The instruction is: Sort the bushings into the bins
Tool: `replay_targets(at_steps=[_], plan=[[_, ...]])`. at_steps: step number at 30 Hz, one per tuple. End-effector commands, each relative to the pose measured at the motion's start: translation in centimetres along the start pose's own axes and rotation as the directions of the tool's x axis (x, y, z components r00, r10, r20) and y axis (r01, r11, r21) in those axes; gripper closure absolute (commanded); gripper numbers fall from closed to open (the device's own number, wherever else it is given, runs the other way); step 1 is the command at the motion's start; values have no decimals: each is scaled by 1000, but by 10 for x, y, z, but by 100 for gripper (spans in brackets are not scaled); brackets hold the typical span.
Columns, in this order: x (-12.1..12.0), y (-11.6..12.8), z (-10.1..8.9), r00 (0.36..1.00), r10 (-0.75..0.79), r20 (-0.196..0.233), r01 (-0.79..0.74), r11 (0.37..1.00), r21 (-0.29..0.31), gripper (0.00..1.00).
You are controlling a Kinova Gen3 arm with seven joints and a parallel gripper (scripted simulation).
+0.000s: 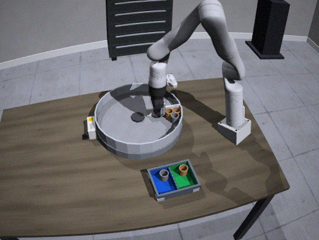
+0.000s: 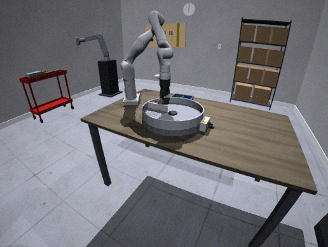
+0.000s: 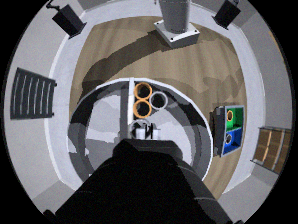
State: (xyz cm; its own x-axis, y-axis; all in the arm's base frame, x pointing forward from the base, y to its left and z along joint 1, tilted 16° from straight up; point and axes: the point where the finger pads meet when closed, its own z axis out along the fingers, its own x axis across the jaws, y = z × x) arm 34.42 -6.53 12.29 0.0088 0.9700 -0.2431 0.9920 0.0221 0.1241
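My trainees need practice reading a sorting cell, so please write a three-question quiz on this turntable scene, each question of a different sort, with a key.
1. How many bushings stand free on the turntable beside the gripper?
2. True or false: the green bin holds a steel bushing.
3. The jaws are: A) wide open; B) shut on nothing; C) shut on a held bushing.

Key
1. Three: two bronze bushings and one steel bushing.
2. False: the green bin holds a bronze bushing.
3. C, and the held bushing is steel.
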Motion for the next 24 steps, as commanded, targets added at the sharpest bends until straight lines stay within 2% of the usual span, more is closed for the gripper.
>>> replay_targets(at_steps=[1,24], plan=[[0,0,-2,1000,-1,0,1,1000,-1,100],[0,0,-9,1000,-1,0,1,1000,-1,100]])
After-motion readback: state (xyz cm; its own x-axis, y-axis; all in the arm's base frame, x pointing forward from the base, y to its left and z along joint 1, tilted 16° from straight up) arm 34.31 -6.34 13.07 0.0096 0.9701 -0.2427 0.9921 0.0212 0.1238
